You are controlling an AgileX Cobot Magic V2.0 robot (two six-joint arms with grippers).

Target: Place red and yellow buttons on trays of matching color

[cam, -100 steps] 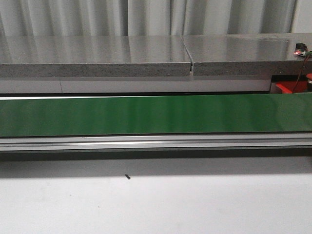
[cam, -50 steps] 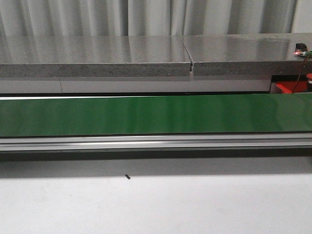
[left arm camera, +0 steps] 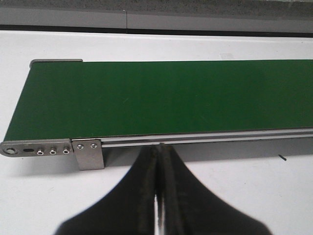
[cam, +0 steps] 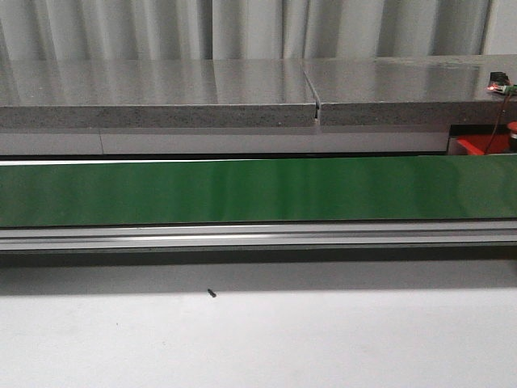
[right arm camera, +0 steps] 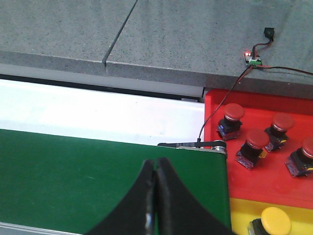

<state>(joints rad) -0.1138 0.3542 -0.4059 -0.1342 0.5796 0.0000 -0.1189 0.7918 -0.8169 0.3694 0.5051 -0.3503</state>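
Several red buttons (right arm camera: 256, 145) stand on the red tray (right arm camera: 259, 183) beside the belt's end in the right wrist view. One yellow button (right arm camera: 275, 221) sits on the yellow tray (right arm camera: 240, 216) next to it. My right gripper (right arm camera: 156, 164) is shut and empty over the green belt (right arm camera: 73, 176), short of the trays. My left gripper (left arm camera: 160, 148) is shut and empty over the white table, at the near rail of the belt (left arm camera: 161, 98). No button lies on the belt (cam: 242, 190). A corner of the red tray (cam: 472, 145) shows at the far right of the front view.
A grey stone counter (cam: 242, 89) runs behind the belt. A small circuit board (right arm camera: 253, 59) with wires rests on it above the red tray. A tiny dark speck (cam: 211, 293) lies on the white table (cam: 258, 339). A metal bracket (left arm camera: 88, 153) sits at the belt's near end.
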